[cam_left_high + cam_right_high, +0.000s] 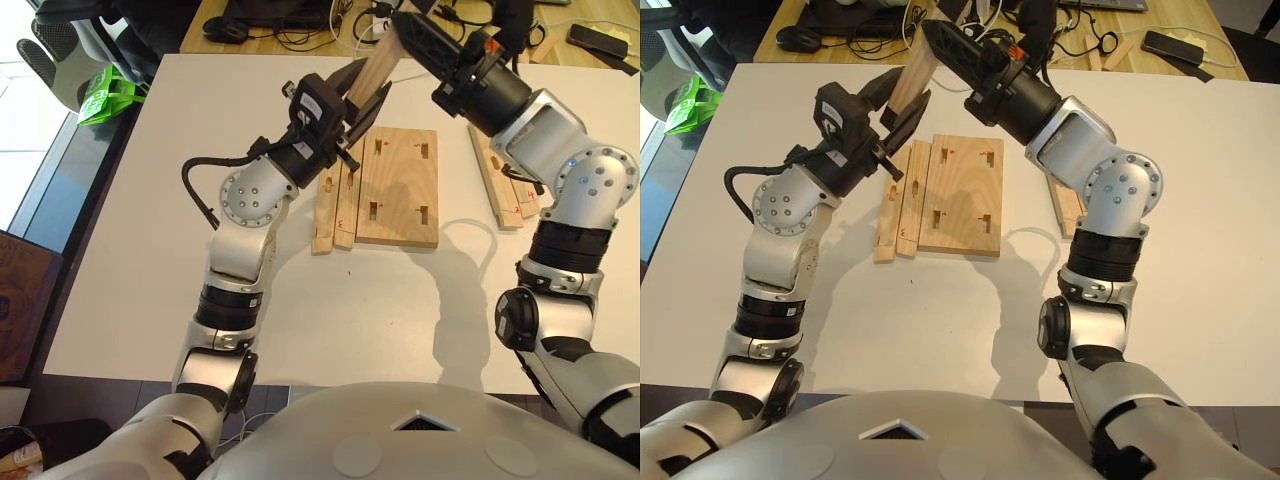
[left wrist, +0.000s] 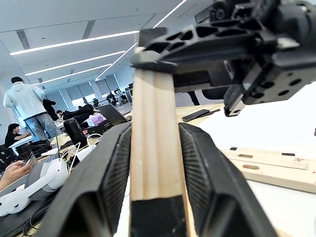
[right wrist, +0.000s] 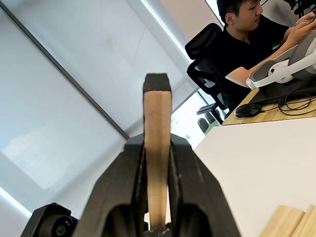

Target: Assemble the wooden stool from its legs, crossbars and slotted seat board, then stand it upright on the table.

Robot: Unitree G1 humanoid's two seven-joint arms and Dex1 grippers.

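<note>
1 wooden crossbar [image 1: 372,70] slants above the table [image 1: 140,260], left tool [image 1: 363,95] clenching its lower end, right tool [image 1: 403,30] its upper end.

One pale wooden crossbar [image 1: 375,68] tilts above the flat slotted seat board [image 1: 400,190].

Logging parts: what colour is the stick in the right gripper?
The stick is pale, unpainted wood; left wrist view shows it best.

Head stereo pair: steep down-look on seat board [image 1: 398,186], mid-range. Wrist cams: close-up above its far edge, sighting along the same crossbar [image 2: 155,138] from opposite ends.
</note>
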